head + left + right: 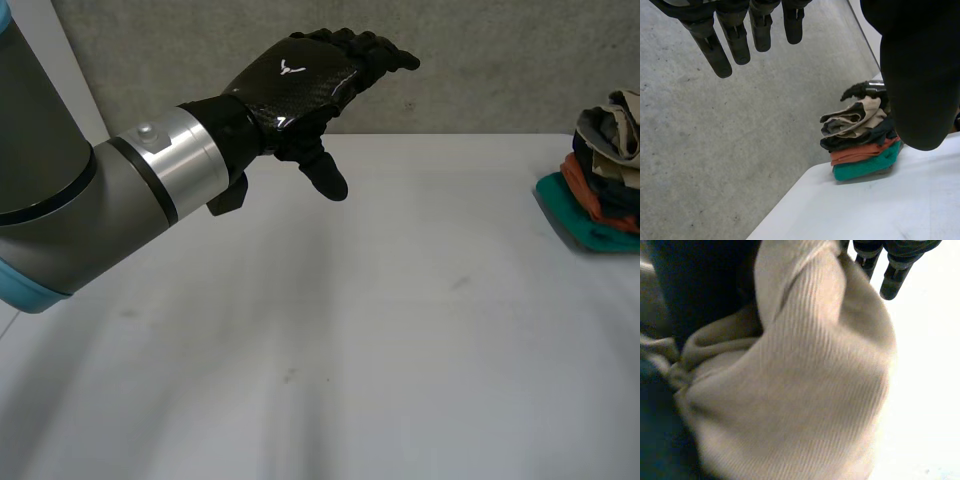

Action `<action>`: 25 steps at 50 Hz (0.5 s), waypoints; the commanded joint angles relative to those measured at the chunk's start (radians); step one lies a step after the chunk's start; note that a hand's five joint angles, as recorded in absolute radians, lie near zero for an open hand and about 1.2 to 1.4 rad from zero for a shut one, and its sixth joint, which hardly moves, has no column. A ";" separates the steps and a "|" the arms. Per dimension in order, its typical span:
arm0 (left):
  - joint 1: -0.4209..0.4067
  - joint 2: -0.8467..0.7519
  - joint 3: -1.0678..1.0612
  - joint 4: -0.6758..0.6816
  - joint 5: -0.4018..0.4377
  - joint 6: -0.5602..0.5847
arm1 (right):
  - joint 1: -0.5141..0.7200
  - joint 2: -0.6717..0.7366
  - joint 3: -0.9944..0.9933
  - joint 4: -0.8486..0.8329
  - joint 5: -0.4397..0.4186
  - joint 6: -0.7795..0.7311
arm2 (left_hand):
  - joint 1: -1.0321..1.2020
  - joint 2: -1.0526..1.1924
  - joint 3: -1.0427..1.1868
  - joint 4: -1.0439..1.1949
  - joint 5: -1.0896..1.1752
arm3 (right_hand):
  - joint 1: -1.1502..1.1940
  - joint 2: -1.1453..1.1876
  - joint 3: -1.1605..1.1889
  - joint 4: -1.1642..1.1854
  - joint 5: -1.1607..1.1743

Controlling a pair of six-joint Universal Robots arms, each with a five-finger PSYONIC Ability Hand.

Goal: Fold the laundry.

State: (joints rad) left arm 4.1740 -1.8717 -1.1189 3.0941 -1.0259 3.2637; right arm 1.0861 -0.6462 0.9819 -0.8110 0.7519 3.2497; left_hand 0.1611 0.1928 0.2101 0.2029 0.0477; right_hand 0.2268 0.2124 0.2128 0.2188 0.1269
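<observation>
My left hand (300,85) hangs open in the air above the back of the white table (350,330), fingers straight and the thumb pointing down, holding nothing. In the left wrist view its fingers (735,40) and thumb (920,75) frame a stack of folded laundry (862,145) at the table's corner: teal at the bottom, then orange, dark, and beige on top. The same stack (600,180) sits at the table's far right edge. My right hand (897,280) is right over a bunched beige ribbed cloth (805,390), its fingertips straight and reaching past the cloth.
A grey concrete wall (480,60) runs behind the table. Dark blue fabric (655,440) lies beside and under the beige cloth in the right wrist view. The table's edge (790,200) drops off just beside the stack.
</observation>
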 commanded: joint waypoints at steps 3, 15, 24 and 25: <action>-0.017 0.011 0.001 0.000 0.000 -0.001 | -0.043 -0.217 0.060 0.203 0.032 -0.005 | 0.038 0.006 -0.011 -0.004 -0.023 | -0.052 -0.038 -0.038 -0.044 -0.127; -0.061 0.032 -0.001 -0.002 0.000 -0.004 | -0.209 -0.484 0.119 0.631 0.096 -0.255 | 0.038 0.006 -0.011 -0.004 -0.023 | -0.052 -0.038 -0.038 -0.044 -0.127; -0.064 0.078 0.005 0.003 -0.003 -0.006 | -0.123 -0.607 0.086 0.658 0.440 -0.555 | 0.038 0.006 -0.011 -0.004 -0.023 | -0.052 -0.038 -0.038 -0.044 -0.127; -0.063 0.085 0.008 0.005 -0.006 -0.006 | -0.076 -0.616 0.092 0.639 0.455 -0.542 | 0.038 0.006 -0.011 -0.004 -0.023 | -0.052 -0.038 -0.038 -0.044 -0.127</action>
